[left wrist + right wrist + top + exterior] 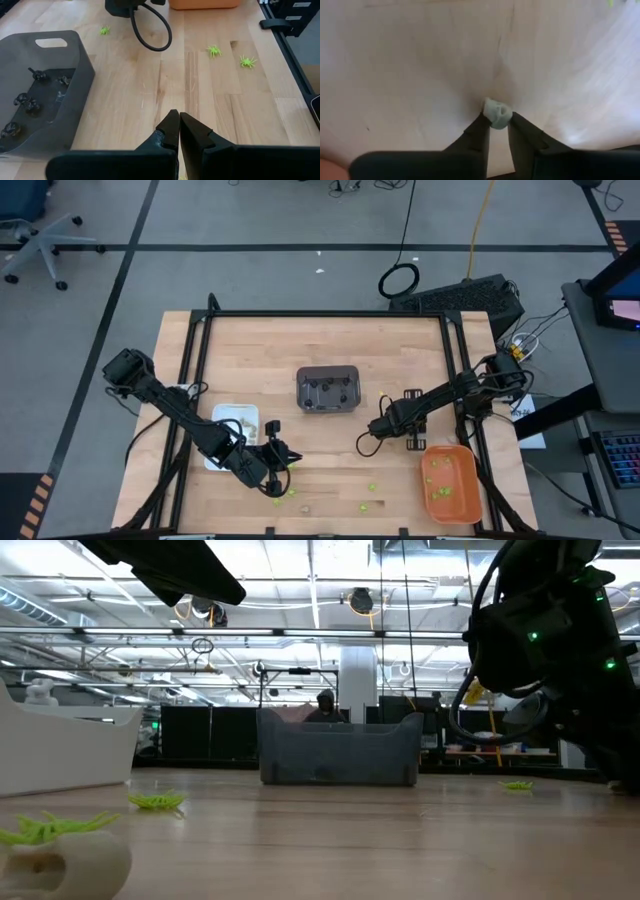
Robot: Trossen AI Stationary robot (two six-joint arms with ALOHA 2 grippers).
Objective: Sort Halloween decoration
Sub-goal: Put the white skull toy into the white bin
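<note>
A pale tan trinket (pixel 497 112), small and rounded, sits between the fingertips of my right gripper (pixel 497 120), which is shut on it. That gripper (pixel 416 416) points steeply down at the table's right part, just behind the orange tray (pixel 450 483). My left gripper (pixel 178 121) is shut with nothing in it and hovers near the white tray (pixel 235 430). Lime-green trinkets (pixel 214 50) (pixel 247 61) lie loose on the wood. Dark trinkets (pixel 25 100) rest on the floor of the dark grey tray (pixel 328 388). The orange tray holds several green ones (pixel 440 492). My right gripper pinches the pale tan trinket's two sides (pixel 492 116) between its two fingertips. The fingers come from above, pointing steeply down. The trinket is right at the tabletop; I cannot tell whether it is lifted clear.
More green trinkets (pixel 293 492) (pixel 372 487) lie near the table's front edge. In the low view another pale trinket (pixel 60 862) lies close by with a green one (pixel 50 828) behind it. Black frame rails (pixel 200 360) run along the table's sides.
</note>
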